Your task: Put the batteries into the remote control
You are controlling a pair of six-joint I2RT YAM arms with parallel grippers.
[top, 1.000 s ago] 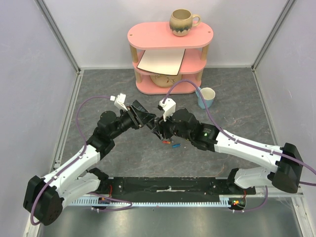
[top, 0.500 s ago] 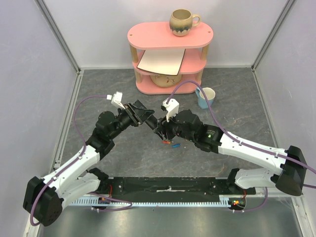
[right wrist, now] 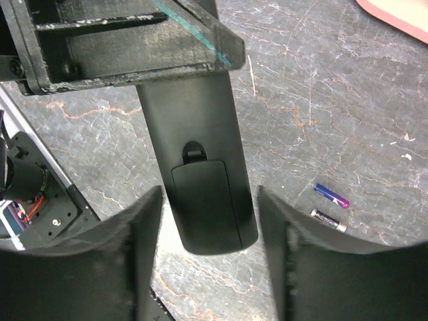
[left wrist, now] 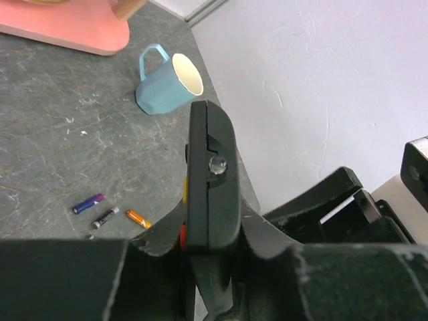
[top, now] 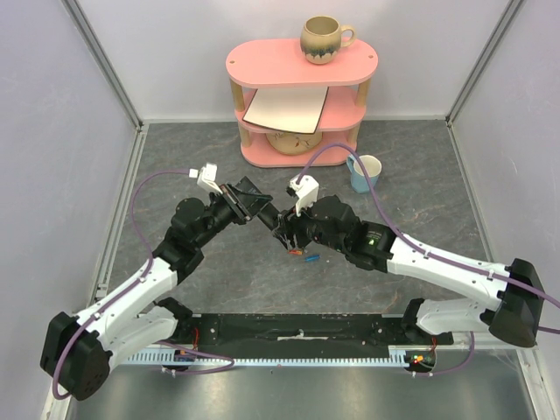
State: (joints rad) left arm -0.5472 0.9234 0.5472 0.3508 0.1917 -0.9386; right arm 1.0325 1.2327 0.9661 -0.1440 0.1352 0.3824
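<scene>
The black remote control [left wrist: 210, 180] is held on edge above the table, with my left gripper [left wrist: 212, 231] shut on its upper end. In the right wrist view its back faces the camera, the battery cover [right wrist: 210, 200] closed. My right gripper [right wrist: 208, 221] is open, one finger [right wrist: 144, 231] on each side of the remote's end with a gap on both sides. Three batteries lie on the table beside it: a blue-purple one [left wrist: 88, 203], a dark one [left wrist: 105, 217] and an orange one [left wrist: 137, 218]. From above, both grippers meet at the remote [top: 267, 216], over the batteries [top: 304, 255].
A pink three-tier shelf [top: 300, 96] stands at the back with a brown mug [top: 324, 39] on top. A light blue cup [top: 367, 172] sits on the table to its right. Grey walls close in both sides.
My left gripper's jaws have closed tight onto the remote. My right arm shifted slightly right a second ago and has since stayed, its jaws opening wider.
</scene>
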